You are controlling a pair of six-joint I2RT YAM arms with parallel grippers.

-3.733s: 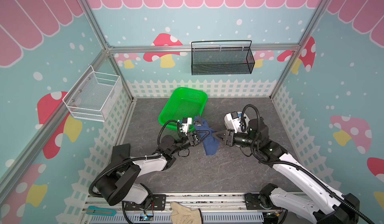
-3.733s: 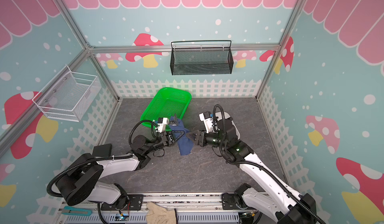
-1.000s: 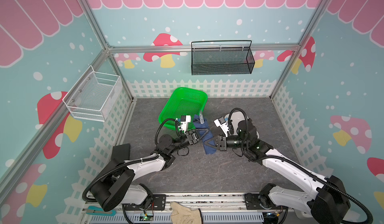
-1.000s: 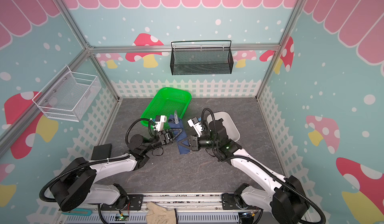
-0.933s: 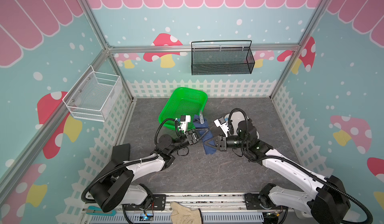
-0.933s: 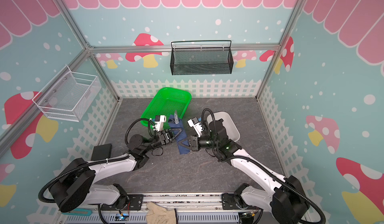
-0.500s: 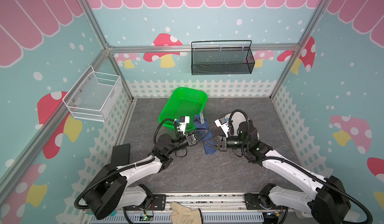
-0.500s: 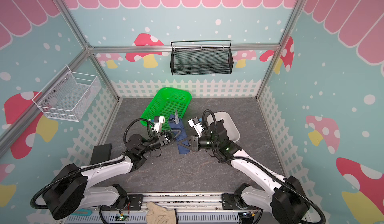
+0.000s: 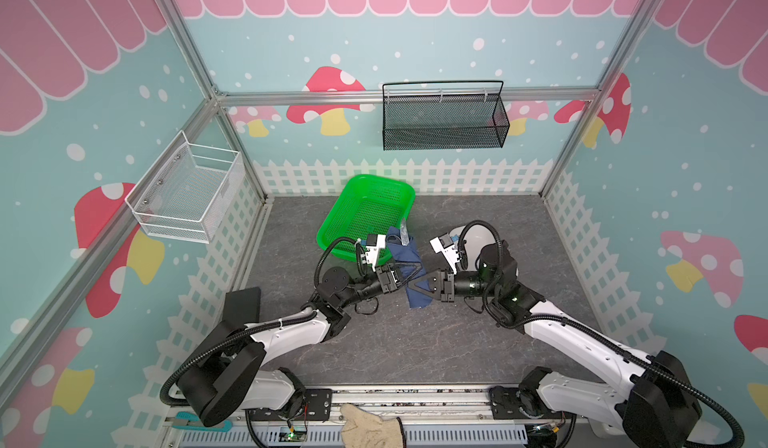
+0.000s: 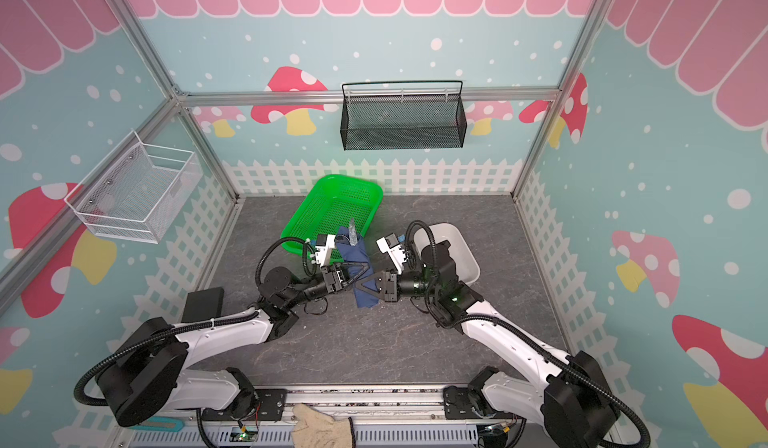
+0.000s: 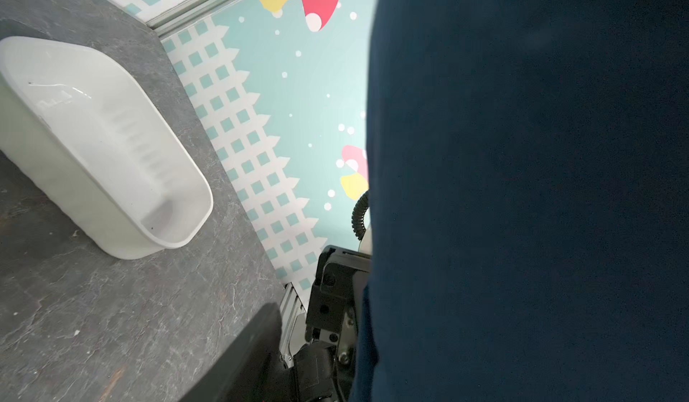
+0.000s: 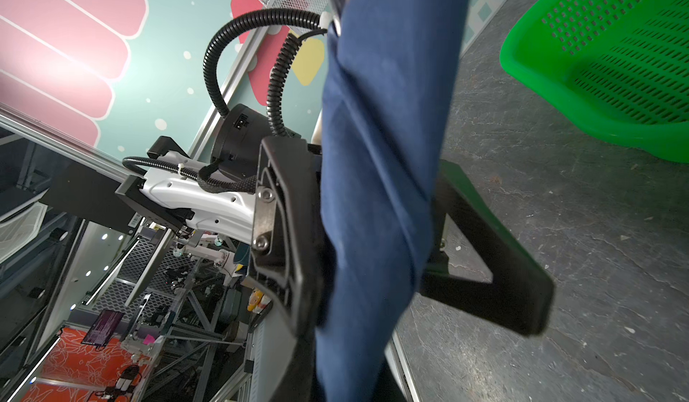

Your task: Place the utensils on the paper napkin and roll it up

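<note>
Compared with a few seconds back, my right arm has swung in towards my left one, uncovering the white tub (image 10: 453, 238) behind it. The paper napkin (image 9: 402, 250) has narrowed from a loose flap into a slim roll. Over the last second little has shifted.

My right gripper (image 9: 410, 287) is clamped on the roll's near end and holds it off the table. My left gripper (image 9: 414, 270) has its jaws apart, one on either side of the roll, just beyond my right one. The right wrist view shows its fingers (image 12: 283, 232) close against the paper, but I cannot tell whether they press. The utensils (image 10: 352, 229) show only as a silver tip at the roll's far end.

Beyond my left gripper sits the green basket (image 9: 370, 200). Below is a dark grey slate table (image 9: 395, 350), walled in teal with mushrooms and a white fence.
</note>
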